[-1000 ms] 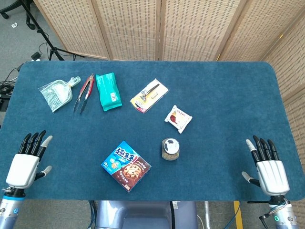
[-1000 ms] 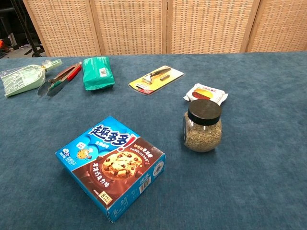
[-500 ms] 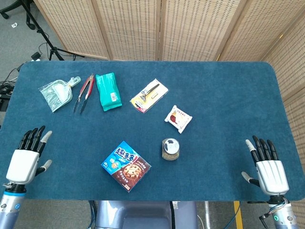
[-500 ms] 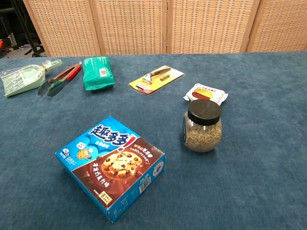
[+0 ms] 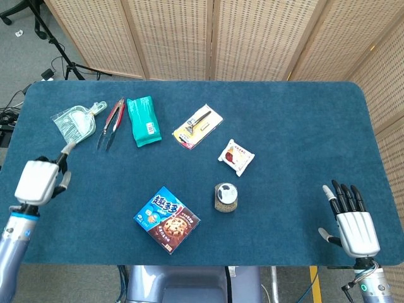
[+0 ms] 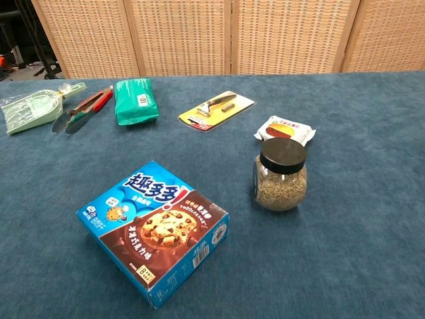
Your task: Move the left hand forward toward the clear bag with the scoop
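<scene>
The clear bag with the pale green scoop (image 5: 76,122) lies at the far left of the blue table; the chest view shows the bag (image 6: 32,109) at its left edge. My left hand (image 5: 39,181) hovers over the table's left side, a short way nearer me than the bag, holding nothing; its fingers are foreshortened, so how far apart they stand is unclear. My right hand (image 5: 353,221) rests open near the front right corner, fingers spread and empty. Neither hand appears in the chest view.
Red-handled tongs (image 5: 112,122) and a green packet (image 5: 142,120) lie just right of the bag. A yellow carded tool (image 5: 197,125), a small snack pack (image 5: 235,156), a black-lidded jar (image 5: 226,197) and a blue cookie box (image 5: 166,219) sit mid-table.
My left hand has risen and moved forward toward the bag, from the front left edge to farther up the table. The right hand has barely shifted.
</scene>
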`<state>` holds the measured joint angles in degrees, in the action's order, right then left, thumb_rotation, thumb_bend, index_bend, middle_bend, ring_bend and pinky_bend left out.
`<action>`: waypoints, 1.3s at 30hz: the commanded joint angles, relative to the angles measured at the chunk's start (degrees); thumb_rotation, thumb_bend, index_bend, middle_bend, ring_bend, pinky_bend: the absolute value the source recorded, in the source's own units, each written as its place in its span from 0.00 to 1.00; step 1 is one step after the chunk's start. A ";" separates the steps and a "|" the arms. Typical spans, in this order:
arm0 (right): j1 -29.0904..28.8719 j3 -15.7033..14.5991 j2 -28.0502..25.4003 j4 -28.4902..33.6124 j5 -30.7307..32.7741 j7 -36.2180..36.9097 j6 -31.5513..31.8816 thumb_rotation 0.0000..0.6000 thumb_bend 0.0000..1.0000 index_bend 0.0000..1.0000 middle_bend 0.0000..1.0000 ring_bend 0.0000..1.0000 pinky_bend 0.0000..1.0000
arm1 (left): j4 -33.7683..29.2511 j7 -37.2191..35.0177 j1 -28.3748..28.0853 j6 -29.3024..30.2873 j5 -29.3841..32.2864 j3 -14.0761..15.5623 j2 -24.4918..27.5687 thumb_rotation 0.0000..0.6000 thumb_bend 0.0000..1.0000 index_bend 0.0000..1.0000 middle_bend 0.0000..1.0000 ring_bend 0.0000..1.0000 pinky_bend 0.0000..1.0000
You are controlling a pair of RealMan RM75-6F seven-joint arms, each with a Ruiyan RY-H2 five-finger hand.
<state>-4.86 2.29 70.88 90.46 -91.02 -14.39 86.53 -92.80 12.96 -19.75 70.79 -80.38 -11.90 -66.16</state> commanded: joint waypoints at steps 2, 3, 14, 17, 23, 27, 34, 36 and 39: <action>-0.26 0.16 0.09 -0.13 0.56 0.05 -0.63 1.00 0.08 0.00 0.00 0.00 0.00 | -4.27 5.29 -6.57 -10.76 10.95 -4.29 5.67 1.00 0.60 0.00 0.68 0.78 0.57; -0.33 0.19 0.11 -0.17 0.69 0.07 -0.79 1.00 0.08 0.00 0.00 0.00 0.00 | -4.65 6.08 -7.66 -12.90 13.12 -4.57 6.37 1.00 0.62 0.00 0.68 0.78 0.57; -1.34 0.53 0.71 -1.55 1.38 1.21 -2.27 1.00 0.09 0.00 0.00 0.00 0.00 | 1.79 20.81 -20.93 -24.66 37.49 -2.88 3.50 1.00 0.71 0.00 0.70 0.80 0.60; -1.45 0.66 0.71 -1.69 1.87 1.45 -2.59 1.00 0.09 0.00 0.00 0.00 0.00 | 3.82 23.04 -23.42 -26.09 42.49 -1.64 2.51 1.00 0.71 0.00 0.70 0.80 0.60; -1.72 0.62 0.67 -1.70 2.20 1.82 -3.12 1.00 0.10 0.00 0.00 0.00 0.00 | 10.69 26.72 -28.90 -30.34 52.28 2.27 -0.68 1.00 0.71 0.00 0.70 0.80 0.60; -1.74 0.39 0.55 -1.46 1.80 1.79 -2.96 1.00 0.10 0.00 0.00 0.00 0.00 | 14.13 26.00 -30.86 -32.99 54.01 3.70 -2.96 1.00 0.72 0.00 0.70 0.80 0.60; -1.88 0.57 0.53 -1.61 2.41 1.90 -3.25 1.00 0.10 0.00 0.00 0.00 0.00 | 20.86 24.35 -33.10 -35.65 54.21 6.25 -8.15 1.00 0.72 0.00 0.70 0.80 0.60; -1.97 0.58 0.54 -1.65 2.54 1.92 -3.44 1.00 0.10 0.00 0.00 0.00 0.00 | 21.83 23.99 -33.50 -35.97 54.31 6.73 -8.89 1.00 0.72 0.00 0.70 0.80 0.60; -2.10 0.66 0.54 -1.58 2.79 1.96 -3.66 1.00 0.10 0.00 0.00 0.00 0.00 | 22.95 23.10 -34.01 -36.22 54.28 7.48 -9.77 1.00 0.72 0.00 0.70 0.80 0.60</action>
<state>-6.96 2.95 71.43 88.87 -88.23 -12.44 82.87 -70.04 36.30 -53.56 34.72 -26.12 -4.60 -75.70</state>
